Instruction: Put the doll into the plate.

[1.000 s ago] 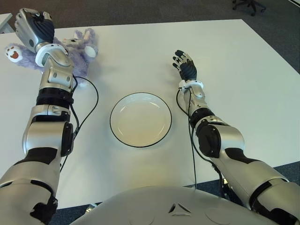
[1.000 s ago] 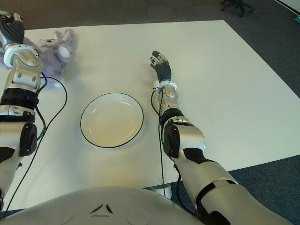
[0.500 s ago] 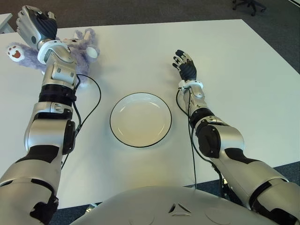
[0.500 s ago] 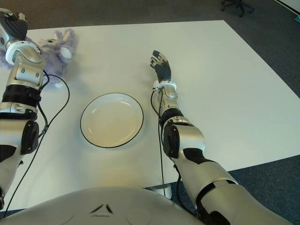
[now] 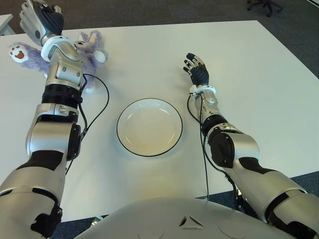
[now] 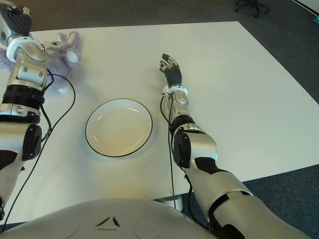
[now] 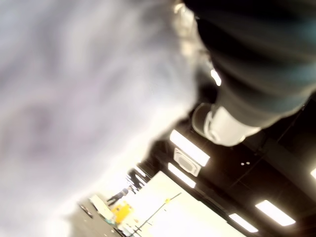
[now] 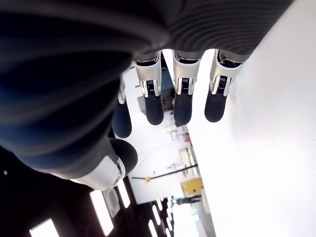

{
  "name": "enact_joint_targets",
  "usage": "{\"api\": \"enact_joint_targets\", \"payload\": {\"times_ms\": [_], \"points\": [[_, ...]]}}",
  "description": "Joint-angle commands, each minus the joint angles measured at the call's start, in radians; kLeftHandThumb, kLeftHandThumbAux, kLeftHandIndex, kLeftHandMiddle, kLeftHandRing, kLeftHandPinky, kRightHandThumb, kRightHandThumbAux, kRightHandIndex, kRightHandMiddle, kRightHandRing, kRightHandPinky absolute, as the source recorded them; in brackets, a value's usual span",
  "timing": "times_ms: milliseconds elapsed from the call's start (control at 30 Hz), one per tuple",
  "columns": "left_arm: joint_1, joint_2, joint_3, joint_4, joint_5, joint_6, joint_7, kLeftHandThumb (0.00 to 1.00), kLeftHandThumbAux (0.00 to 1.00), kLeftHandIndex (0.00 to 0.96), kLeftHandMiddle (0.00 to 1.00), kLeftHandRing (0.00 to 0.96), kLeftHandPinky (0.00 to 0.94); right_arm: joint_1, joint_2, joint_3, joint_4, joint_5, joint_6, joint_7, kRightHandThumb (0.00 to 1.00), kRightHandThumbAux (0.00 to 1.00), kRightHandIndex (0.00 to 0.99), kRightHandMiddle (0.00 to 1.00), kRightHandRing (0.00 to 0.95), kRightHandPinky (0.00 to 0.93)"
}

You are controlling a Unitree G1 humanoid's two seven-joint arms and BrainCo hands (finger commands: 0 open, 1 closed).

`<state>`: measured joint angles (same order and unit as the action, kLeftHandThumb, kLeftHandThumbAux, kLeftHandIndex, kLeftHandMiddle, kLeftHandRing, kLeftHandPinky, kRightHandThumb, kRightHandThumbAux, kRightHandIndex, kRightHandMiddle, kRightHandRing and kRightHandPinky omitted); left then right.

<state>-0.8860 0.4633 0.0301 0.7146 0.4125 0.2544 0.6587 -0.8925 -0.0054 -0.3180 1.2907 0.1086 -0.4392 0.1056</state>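
One doll (image 5: 84, 47), soft and light, lies on the bench (image 5: 259, 74) under the left hand (image 5: 42, 20); finger state indeterminate. Grasp its torso. Right hand (image 5: 198, 72) fingers apart, beside the plate (image 5: 149, 127).

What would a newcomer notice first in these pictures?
Probably the purple doll at the table's far left corner, with the left hand raised just over it, not yet gripping. Next, the empty white plate in the middle near the robot, and the right hand, fingers open, beyond it to the right.
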Motion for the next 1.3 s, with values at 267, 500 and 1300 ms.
{"api": "enact_joint_targets", "payload": {"times_ms": [267,500,1300], "points": [[-0.029,0.003,0.003,0.017,-0.019,-0.043,-0.060,0.542,0.688,0.757,0.849,0.867,0.871,0.035,0.009,-0.005,0.025,0.006,0.018,0.012,0.670,0.724,0.193,0.139,0.113,0.143],[-0.037,0.009,-0.006,0.022,-0.011,-0.055,-0.082,0.549,0.695,0.786,0.858,0.879,0.868,0.029,0.011,0.004,0.026,-0.005,0.022,0.002,0.664,0.727,0.187,0.131,0.104,0.141],[-0.081,-0.003,-0.026,0.040,0.019,-0.042,-0.057,0.553,0.673,0.788,0.849,0.867,0.872,0.027,0.004,-0.010,0.025,0.012,0.027,0.035,0.688,0.723,0.191,0.140,0.111,0.122]]}}
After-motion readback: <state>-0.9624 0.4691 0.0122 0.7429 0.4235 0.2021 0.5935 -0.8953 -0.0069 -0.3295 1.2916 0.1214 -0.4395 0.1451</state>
